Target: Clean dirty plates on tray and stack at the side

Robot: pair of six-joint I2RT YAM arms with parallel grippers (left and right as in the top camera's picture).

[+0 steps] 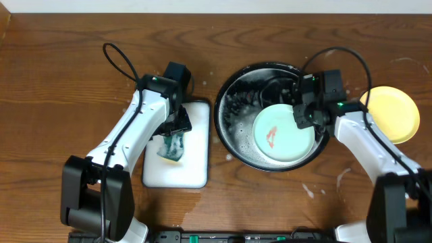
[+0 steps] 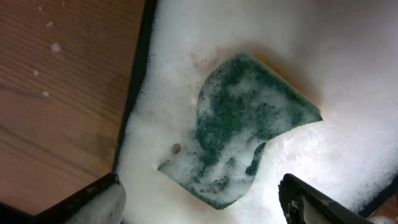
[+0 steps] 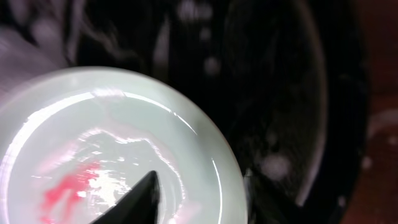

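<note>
A pale mint-green plate (image 1: 280,135) with a red smear lies in the front right of the black round tray (image 1: 226,101). My right gripper (image 1: 304,118) hangs over the plate's right rim. In the right wrist view the gripper (image 3: 202,193) is open. One black finger stands over the plate's inside (image 3: 93,137), and the other stands outside the rim over the wet tray floor (image 3: 292,93). A yellow plate (image 1: 391,111) rests on the wood tabletop at the right. My left gripper (image 1: 177,128) is open above a green sponge (image 1: 172,147).
The sponge (image 2: 249,130) lies in foam on a white rectangular tray (image 1: 192,172), between my left gripper's (image 2: 202,199) spread fingers. Whitish soapy streaks (image 1: 307,190) mark the wood in front of the black tray. Cables run from both arms.
</note>
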